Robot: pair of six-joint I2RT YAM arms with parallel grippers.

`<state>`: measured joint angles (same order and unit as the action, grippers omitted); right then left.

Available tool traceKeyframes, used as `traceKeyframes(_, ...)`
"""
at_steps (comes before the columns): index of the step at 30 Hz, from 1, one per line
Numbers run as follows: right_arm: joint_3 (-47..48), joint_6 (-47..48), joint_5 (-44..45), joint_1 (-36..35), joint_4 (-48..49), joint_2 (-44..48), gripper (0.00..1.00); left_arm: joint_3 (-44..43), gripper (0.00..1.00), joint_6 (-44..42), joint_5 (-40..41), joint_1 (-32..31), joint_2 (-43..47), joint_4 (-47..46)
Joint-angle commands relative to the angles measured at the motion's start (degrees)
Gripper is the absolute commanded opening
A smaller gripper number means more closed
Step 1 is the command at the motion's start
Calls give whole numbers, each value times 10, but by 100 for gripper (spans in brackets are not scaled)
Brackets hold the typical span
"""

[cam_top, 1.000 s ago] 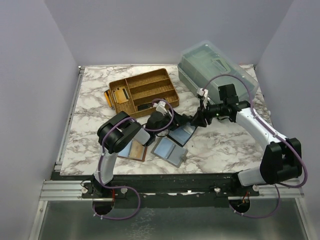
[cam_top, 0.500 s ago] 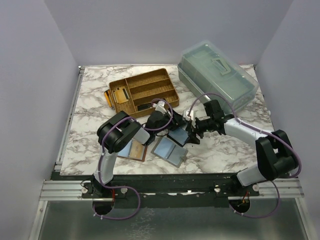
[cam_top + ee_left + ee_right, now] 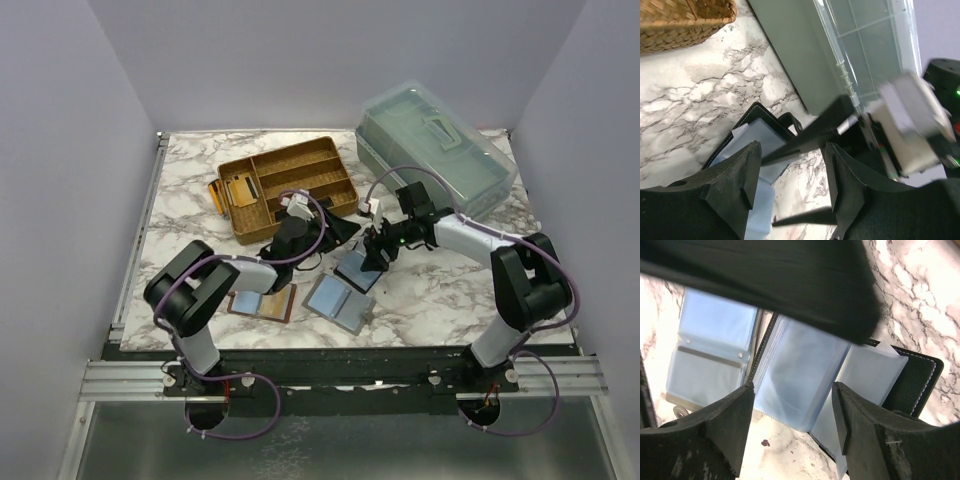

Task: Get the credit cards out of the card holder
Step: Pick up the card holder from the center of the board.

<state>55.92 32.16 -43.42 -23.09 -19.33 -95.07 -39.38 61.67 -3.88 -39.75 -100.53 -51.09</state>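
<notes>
The right end effector (image 3: 792, 390) hangs open and empty just above the holder (image 3: 805, 365), its fingers straddling the blue-grey pockets. The left end effector (image 3: 792, 147), likewise open and empty, points at the holder from its 11 o'clock side, near the right one. The holder lies spread open at mid-desk (image 3: 180, 200). Pale cards (image 3: 872, 372) appear tucked in its pockets, and none shows lying loose. By the look of it the holder is open but no card is out, so every pull is left. A grey holder (image 3: 338, 300) lies at its 7 o'clock and a tray (image 3: 290, 185) well off at 11.
</notes>
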Motion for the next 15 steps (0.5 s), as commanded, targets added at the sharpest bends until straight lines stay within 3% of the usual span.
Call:
traceKeyframes(1, 38, -81, 3, 1, -59, -44, 70, 50, 60, -81, 52, 0, 90, 84)
traceKeyframes(7, 39, -107, 27, 0, -54, -58, 72, 130, 64, -87, 64, -1, 210, 134)
traceKeyframes(12, 33, -100, 40, -15, -64, -66, 75, 199, 87, -31, 73, 0, 276, 135)
traceKeyframes(15, 35, -100, 67, -28, -60, -66, 76, 217, 92, -20, 66, 1, 296, 135)
